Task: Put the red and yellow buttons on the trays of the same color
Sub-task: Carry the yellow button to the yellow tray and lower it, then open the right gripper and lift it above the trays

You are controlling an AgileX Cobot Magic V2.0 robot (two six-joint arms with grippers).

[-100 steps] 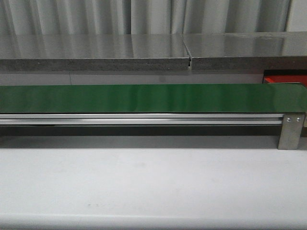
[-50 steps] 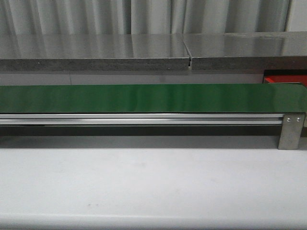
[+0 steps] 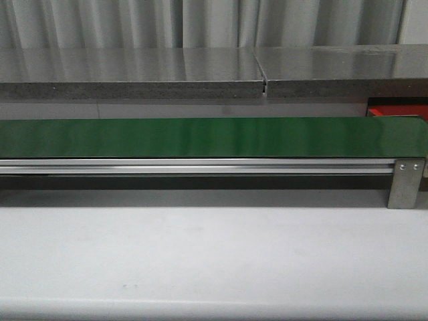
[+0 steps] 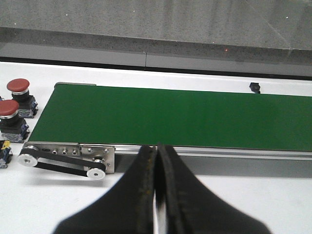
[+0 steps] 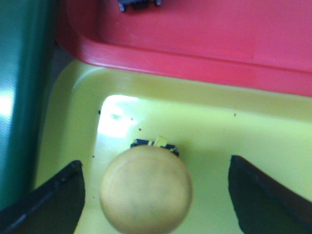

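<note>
A yellow button (image 5: 145,189) is seen set in the yellow tray (image 5: 273,146) between the spread right claw (image 5: 156,195); the clenched left claw (image 4: 156,161) must be sent for a red button (image 4: 9,109) next.

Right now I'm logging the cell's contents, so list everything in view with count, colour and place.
Conveyor belt: one, green, across the table.
Red buttons: two, red caps, standing off the belt's end.
Third button: one, cut off, beside them; colour unclear.
Yellow button: one, in the yellow tray.
Yellow tray: one, beside the red tray.
Red tray: one, holds a dark part at the frame's edge.
Left gripper: black, jaws shut, empty.
Right gripper: black, jaws open around the yellow button.
</note>
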